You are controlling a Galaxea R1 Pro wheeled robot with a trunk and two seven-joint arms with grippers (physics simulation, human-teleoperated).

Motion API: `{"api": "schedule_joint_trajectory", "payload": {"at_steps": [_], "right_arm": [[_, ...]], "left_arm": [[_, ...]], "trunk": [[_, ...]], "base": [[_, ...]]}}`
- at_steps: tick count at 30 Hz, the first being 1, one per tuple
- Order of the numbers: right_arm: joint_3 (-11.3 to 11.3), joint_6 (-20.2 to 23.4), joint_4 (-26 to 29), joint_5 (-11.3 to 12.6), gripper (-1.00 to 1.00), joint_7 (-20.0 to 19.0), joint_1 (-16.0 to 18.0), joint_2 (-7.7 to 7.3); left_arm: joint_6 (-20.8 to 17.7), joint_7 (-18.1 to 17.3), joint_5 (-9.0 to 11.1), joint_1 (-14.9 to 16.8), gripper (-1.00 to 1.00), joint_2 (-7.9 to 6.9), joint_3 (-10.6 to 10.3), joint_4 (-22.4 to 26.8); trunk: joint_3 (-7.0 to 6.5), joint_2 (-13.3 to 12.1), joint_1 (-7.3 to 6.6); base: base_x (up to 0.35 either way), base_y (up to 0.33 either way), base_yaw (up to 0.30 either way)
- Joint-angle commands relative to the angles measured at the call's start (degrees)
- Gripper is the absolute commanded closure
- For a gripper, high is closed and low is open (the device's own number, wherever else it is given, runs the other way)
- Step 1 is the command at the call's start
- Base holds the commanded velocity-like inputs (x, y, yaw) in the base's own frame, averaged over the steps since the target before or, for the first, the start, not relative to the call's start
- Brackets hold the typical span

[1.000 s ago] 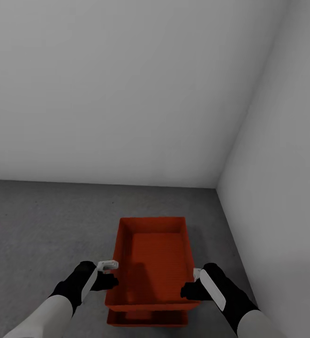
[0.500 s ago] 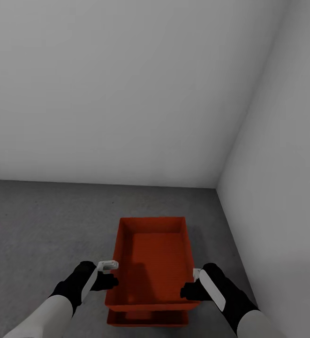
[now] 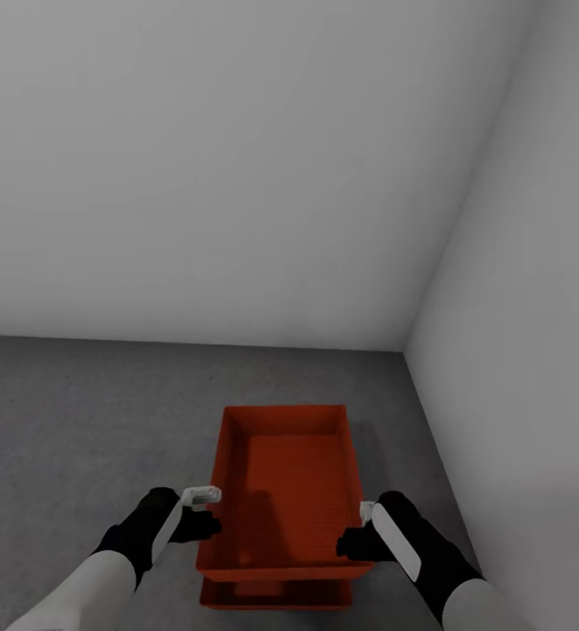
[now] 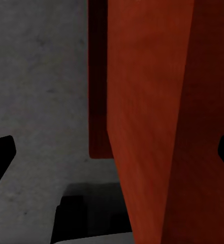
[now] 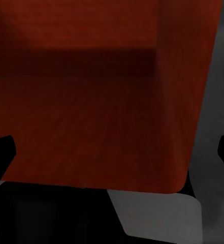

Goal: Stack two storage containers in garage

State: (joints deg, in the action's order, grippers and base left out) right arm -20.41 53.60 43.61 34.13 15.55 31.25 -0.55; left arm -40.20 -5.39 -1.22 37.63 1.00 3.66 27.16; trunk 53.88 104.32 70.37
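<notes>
Grippers left (image 3: 203,519) and right (image 3: 352,542) straddle upper red-orange rectangular bin (image 3: 293,473), jaws wide, aligning it on lower bin (image 3: 276,596)

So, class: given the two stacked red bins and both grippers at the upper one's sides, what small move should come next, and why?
Probably draw both arms back. The upper container already sits on the lower container on the grey floor, and the left gripper and right gripper look open, straddling its side walls.
</notes>
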Motion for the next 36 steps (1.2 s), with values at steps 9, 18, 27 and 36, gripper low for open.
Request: {"api": "schedule_joint_trajectory", "payload": {"at_steps": [9, 18, 27, 36], "right_arm": [[-0.2, 0.1, 0.1, 0.6, -1.00, 0.5, 0.0, -0.06], [-0.2, 0.1, 0.1, 0.6, -1.00, 0.5, 0.0, -0.06], [-0.2, 0.1, 0.1, 0.6, -1.00, 0.5, 0.0, -0.06], [-0.2, 0.1, 0.1, 0.6, -1.00, 0.5, 0.0, -0.06]], "left_arm": [[-0.3, -0.2, -0.3, 0.0, -1.00, 0.09, 0.3, 0.1], [-0.3, -0.2, -0.6, 0.0, -1.00, 0.14, 0.3, 0.1], [-0.3, -0.2, -0.6, 0.0, -1.00, 0.14, 0.3, 0.1], [-0.3, -0.2, -0.6, 0.0, -1.00, 0.14, 0.3, 0.1]], "trunk": [[0.04, 0.0, -0.01], [-1.57, -3.6, -1.98], [-3.19, -7.2, -3.96], [-4.80, -10.8, -5.94]], "base": [[0.000, 0.000, 0.000], [0.000, 0.000, 0.000], [0.000, 0.000, 0.000], [0.000, 0.000, 0.000]]}}
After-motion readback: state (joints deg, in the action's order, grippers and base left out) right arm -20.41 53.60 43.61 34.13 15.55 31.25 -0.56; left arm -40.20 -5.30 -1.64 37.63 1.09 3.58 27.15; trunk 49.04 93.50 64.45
